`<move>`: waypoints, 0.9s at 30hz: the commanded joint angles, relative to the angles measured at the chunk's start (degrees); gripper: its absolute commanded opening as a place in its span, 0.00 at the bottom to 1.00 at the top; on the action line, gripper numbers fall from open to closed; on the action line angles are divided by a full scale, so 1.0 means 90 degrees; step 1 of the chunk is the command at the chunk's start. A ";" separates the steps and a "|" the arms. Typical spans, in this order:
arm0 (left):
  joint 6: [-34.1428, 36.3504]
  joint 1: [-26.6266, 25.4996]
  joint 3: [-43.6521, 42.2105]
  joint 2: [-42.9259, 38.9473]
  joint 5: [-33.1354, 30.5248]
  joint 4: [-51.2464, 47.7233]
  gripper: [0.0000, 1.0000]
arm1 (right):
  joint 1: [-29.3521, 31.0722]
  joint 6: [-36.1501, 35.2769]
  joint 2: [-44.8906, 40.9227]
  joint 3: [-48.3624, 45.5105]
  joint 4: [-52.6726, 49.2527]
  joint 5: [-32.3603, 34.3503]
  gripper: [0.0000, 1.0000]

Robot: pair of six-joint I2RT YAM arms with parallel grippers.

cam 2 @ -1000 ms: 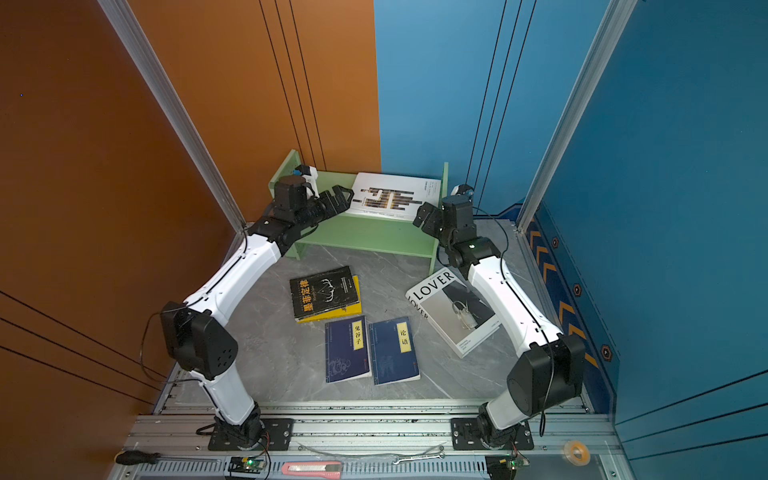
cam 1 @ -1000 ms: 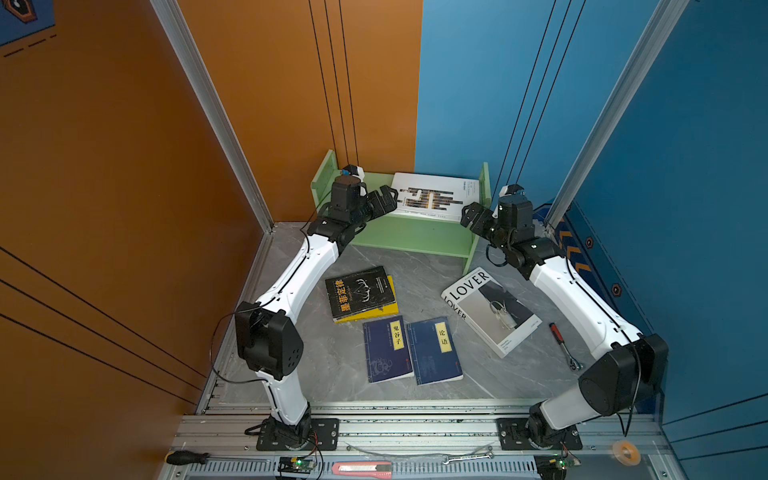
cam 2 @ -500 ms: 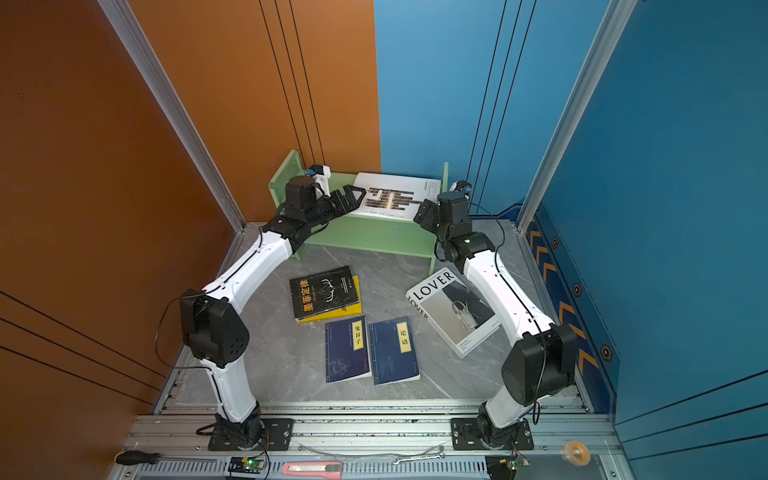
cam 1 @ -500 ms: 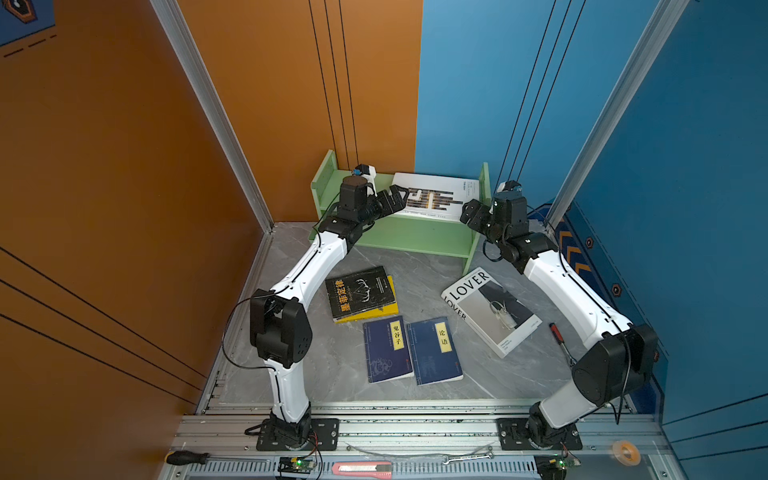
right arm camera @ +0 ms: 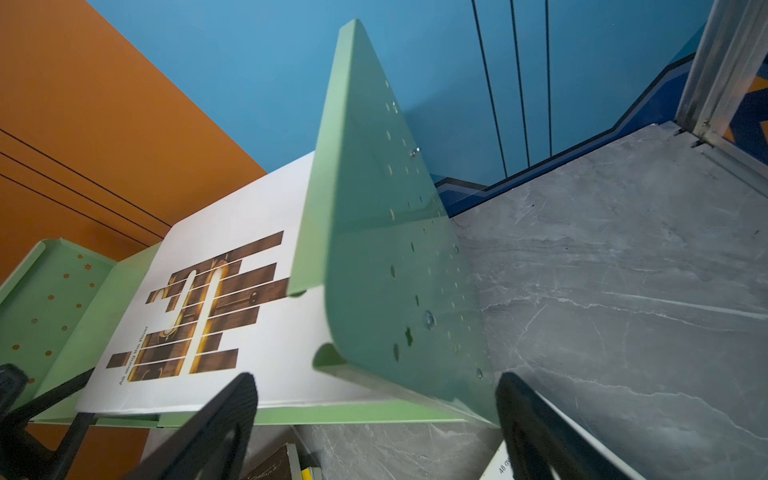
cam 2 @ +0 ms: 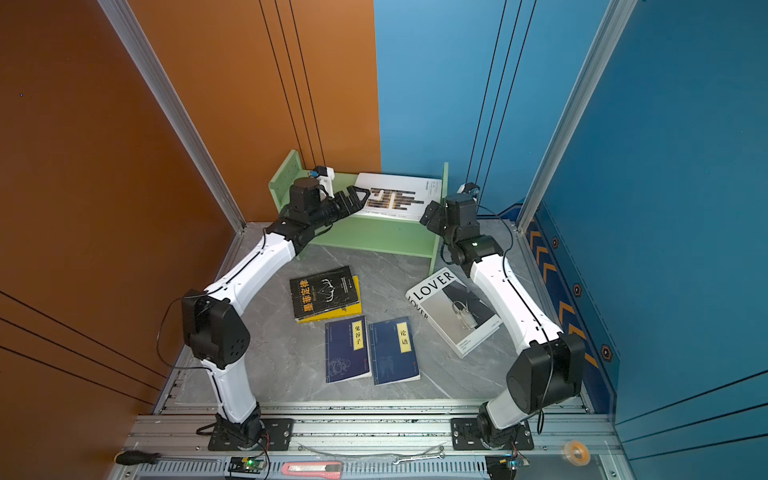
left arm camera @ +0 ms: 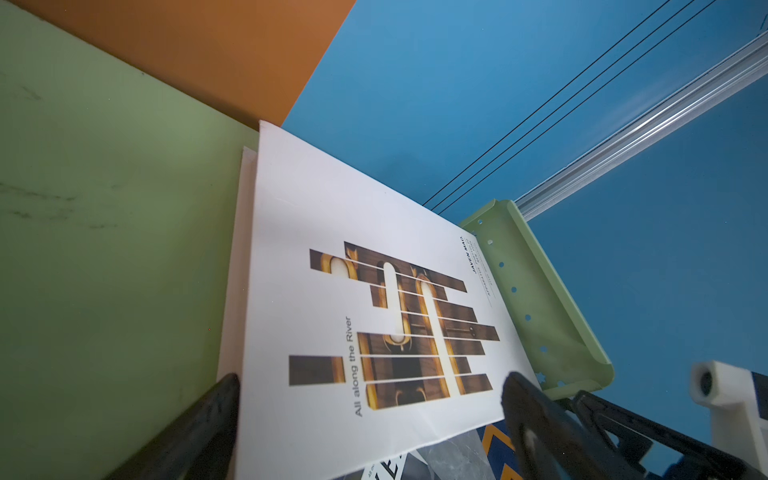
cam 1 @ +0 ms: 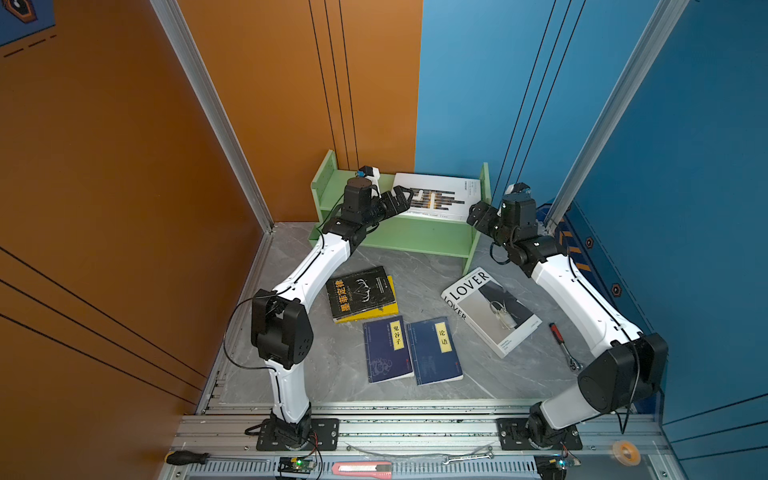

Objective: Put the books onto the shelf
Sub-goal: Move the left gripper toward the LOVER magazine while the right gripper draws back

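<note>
I stand before a corner booth. An orange wall [cam 1: 124,187] meets a blue wall [cam 1: 478,83], both crossed by thin black lines [cam 1: 332,83]. Slanting silver posts [cam 1: 212,120] frame the corner. The bench [cam 1: 419,270] is grey with pale marble veins. Orange chevrons [cam 2: 545,259] mark the blue skirting, and an aluminium rail [cam 1: 415,428] runs along the front. The light is even.
</note>
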 commanded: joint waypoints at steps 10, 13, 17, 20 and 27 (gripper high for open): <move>0.0475 -0.0187 -0.2111 -0.2550 -0.0720 -0.0294 0.98 | -0.1162 0.0204 -0.1736 -0.1656 -0.1463 -0.0052 0.98; 0.0279 -0.0825 -0.2687 -0.2938 -0.0959 -0.0480 0.98 | -0.1586 0.0208 -0.1909 -0.2143 -0.1538 -0.0558 0.98; -0.0320 -0.1728 -0.3378 -0.3047 -0.1422 -0.0483 0.98 | -0.2092 -0.0003 -0.1783 -0.2464 -0.1554 -0.1186 1.00; -0.0622 -0.2229 -0.3472 -0.2771 -0.1686 -0.0544 0.98 | -0.2393 -0.0225 -0.1449 -0.2542 -0.1472 -0.1524 1.00; -0.1965 -0.3181 -0.3234 -0.1434 -0.2079 -0.0577 0.98 | -0.2904 -0.0668 -0.0148 -0.2422 -0.1325 -0.2657 1.00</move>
